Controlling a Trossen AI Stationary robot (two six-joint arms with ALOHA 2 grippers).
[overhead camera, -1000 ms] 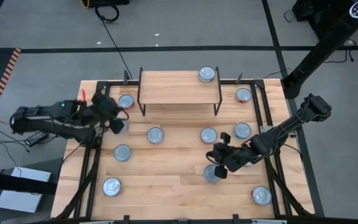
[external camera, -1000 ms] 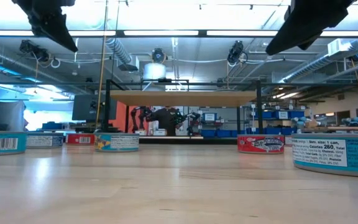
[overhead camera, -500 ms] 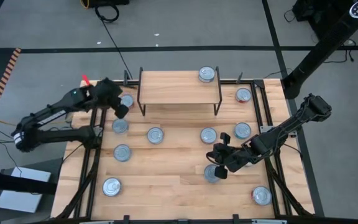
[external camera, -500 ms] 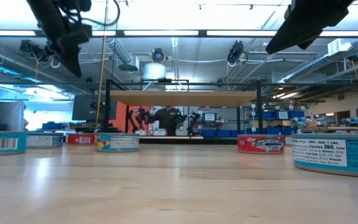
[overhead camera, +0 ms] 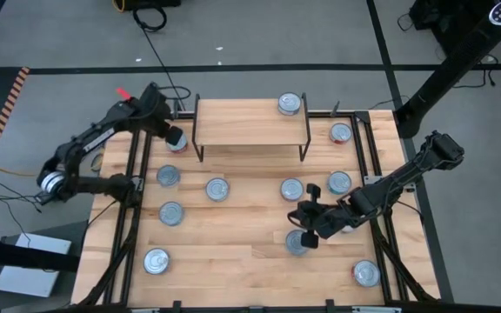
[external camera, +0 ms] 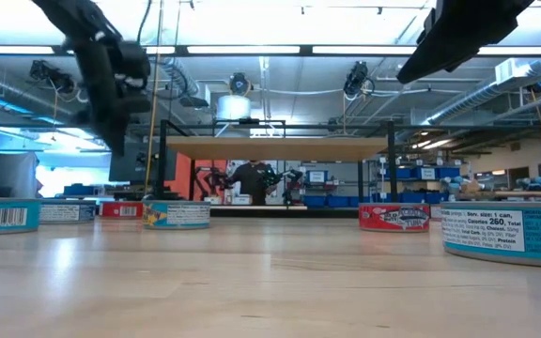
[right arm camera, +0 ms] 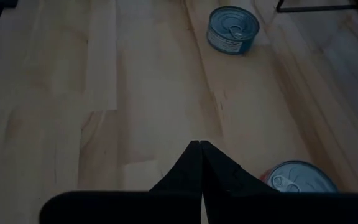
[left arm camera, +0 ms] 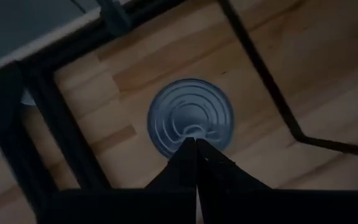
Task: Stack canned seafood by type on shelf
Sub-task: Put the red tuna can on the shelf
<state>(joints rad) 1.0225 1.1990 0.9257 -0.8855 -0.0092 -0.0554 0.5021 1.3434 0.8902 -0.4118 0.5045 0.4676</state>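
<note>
The left gripper (overhead camera: 174, 137), pinched empty, is held above a silver-lidded round tin (left arm camera: 191, 117) beside the light-wood shelf (overhead camera: 250, 122), seemingly for pickup.

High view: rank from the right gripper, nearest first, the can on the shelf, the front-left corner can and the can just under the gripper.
From the right gripper:
1. Can just under it, toward the table's front.
2. Can on the shelf, at the back, on its right end.
3. Front-left corner can, across the table.

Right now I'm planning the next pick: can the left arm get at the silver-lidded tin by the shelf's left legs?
Probably yes: the left gripper, shut, hangs above that silver-lidded tin, nothing between them; it must open first.
</note>
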